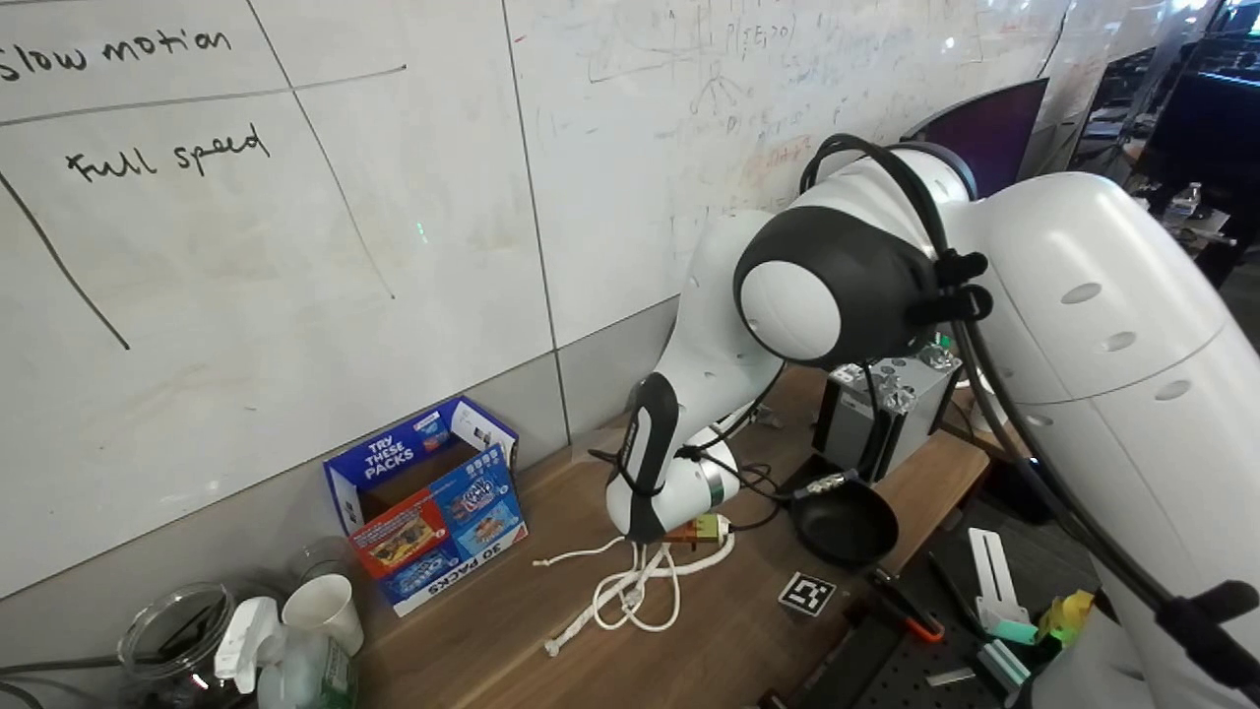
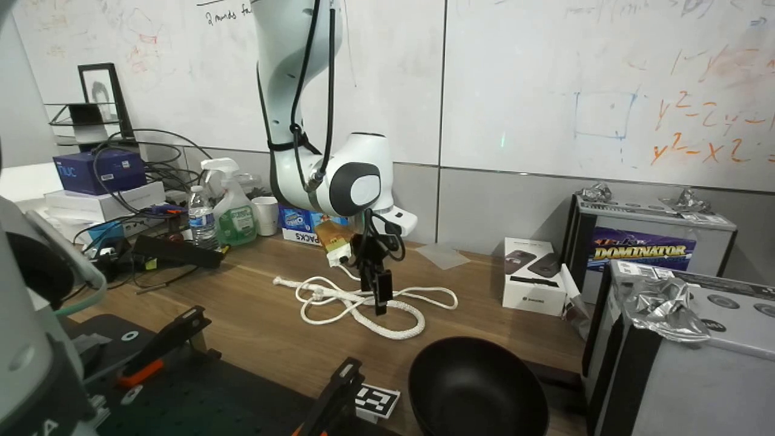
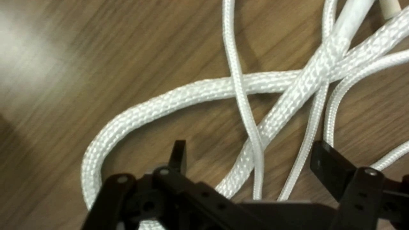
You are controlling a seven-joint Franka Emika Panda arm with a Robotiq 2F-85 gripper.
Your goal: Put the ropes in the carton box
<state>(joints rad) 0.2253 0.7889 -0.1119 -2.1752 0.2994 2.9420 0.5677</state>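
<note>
Gripper [image 3: 249, 153] sits jaws-apart over the ropes [image 3: 282, 111], lower middle of wrist view, prob to snag a bunch at once.

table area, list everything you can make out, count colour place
ropes: count unclear, white, tangled on table
table: one, brown, under ropes
carton box: one, blue-red, below whiteboard
whiteboard: multiple panels, white, behind table
unidentified item: one, yellowish, near ropes
cup: one, white, beside carton box
spray bottle: one, greenish, beside cup
jar: one, clear, near spray bottle
pan: one, black, near marker tag
marker tag: one, black-white, near pan
cases: two, grey, near pan
phone box: one, white, near cases
clamps: two, black-orange, table edge
clutter: uncountable, mixed colours, beside spray bottle
arm: one, mostly white, above table
tool: one, black, open over ropes
</note>
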